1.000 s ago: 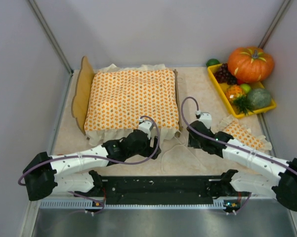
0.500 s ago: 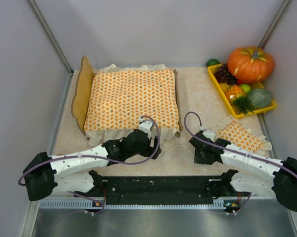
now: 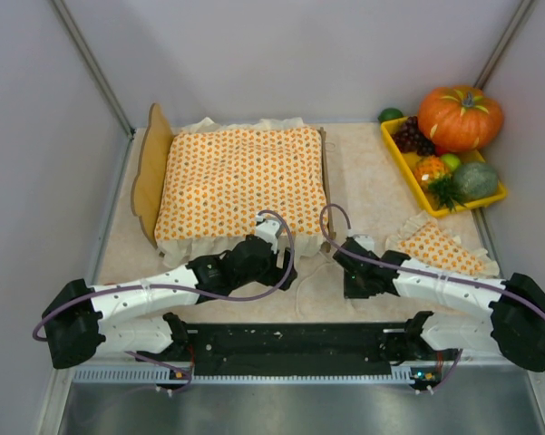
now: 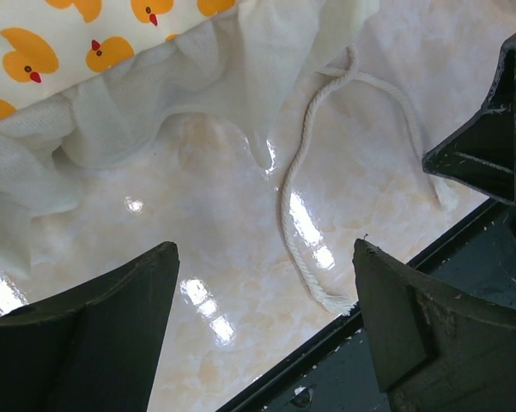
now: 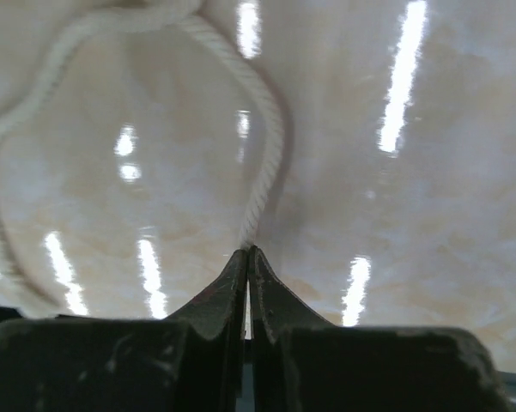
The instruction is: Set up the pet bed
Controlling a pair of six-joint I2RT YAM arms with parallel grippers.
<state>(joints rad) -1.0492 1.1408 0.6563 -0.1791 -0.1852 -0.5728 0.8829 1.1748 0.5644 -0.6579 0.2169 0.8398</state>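
Glossy marbled worktop [image 3: 372,172], pet bed [image 3: 151,172] set far left under a dotted bedspread [image 3: 245,181]. A stray white cord [image 5: 266,163] is pinched by the right pincer [image 5: 247,256], likely for tidying; the left pincer [image 4: 264,257] is held wide.

pet bed [image 3: 151,172] mostly hidden under bedspread [image 3: 240,181], cord [image 5: 277,129] end hidden inside right hand [image 5: 247,254] pinch

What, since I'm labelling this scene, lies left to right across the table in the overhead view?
In order: pet bed's headboard → orange-dotted bedspread → right end effector, pinching a white cord → ruffled pillow. Fruit tray omitted: it overlaps the pillow.
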